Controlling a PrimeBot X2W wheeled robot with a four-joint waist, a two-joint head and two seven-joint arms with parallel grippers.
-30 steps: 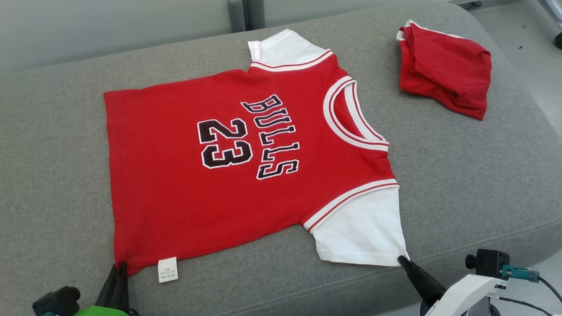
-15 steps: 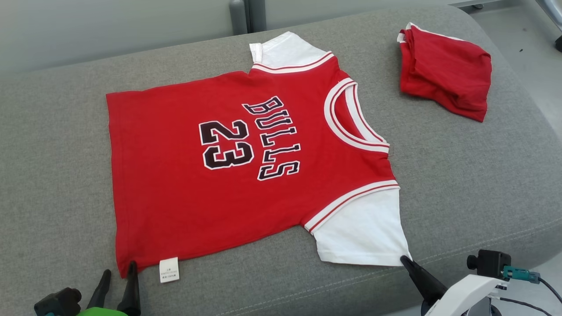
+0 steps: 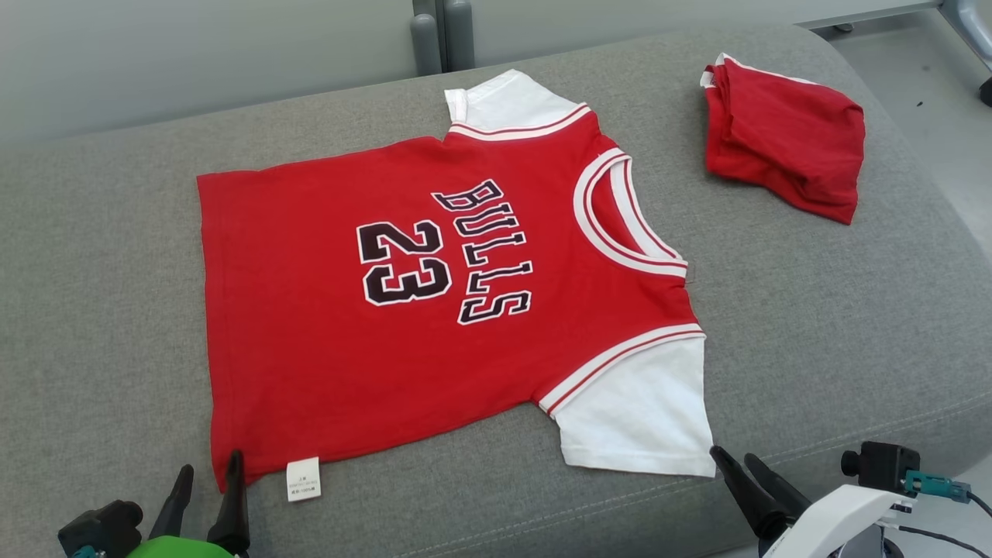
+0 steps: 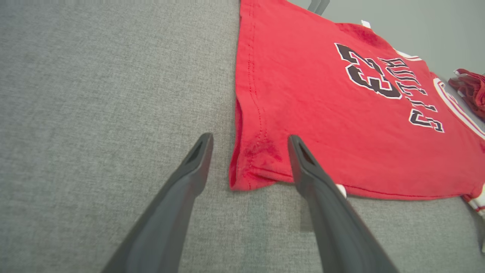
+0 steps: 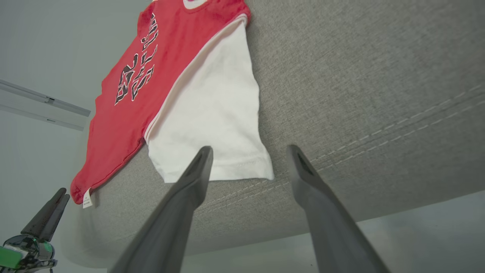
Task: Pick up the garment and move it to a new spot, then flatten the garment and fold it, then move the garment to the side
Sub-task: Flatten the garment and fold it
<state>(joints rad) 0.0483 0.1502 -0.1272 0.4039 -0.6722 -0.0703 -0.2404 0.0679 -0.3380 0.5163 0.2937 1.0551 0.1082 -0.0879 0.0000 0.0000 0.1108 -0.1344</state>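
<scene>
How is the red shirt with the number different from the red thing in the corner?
The shirt lies spread flat; the bundle is folded into a thick pile. The shirt shows a number, letters and white sleeves; the bundle shows mostly plain red. The shirt covers far more room than the bundle. Both are red cloth on the grey cushion.

left tool (image 3: pixel 210 463): long dark tapered fingers (image 3: pixel 231 496), green housing (image 3: pixel 178 549), black camera block (image 3: pixel 97 528). right tool (image 3: pixel 732 453): same fingers (image 3: pixel 740 488), white forearm shell (image 3: pixel 841 515), black camera (image 3: pixel 880 463), teal connector (image 3: pixel 934 487), black cable (image 3: pixel 942 542).
</scene>
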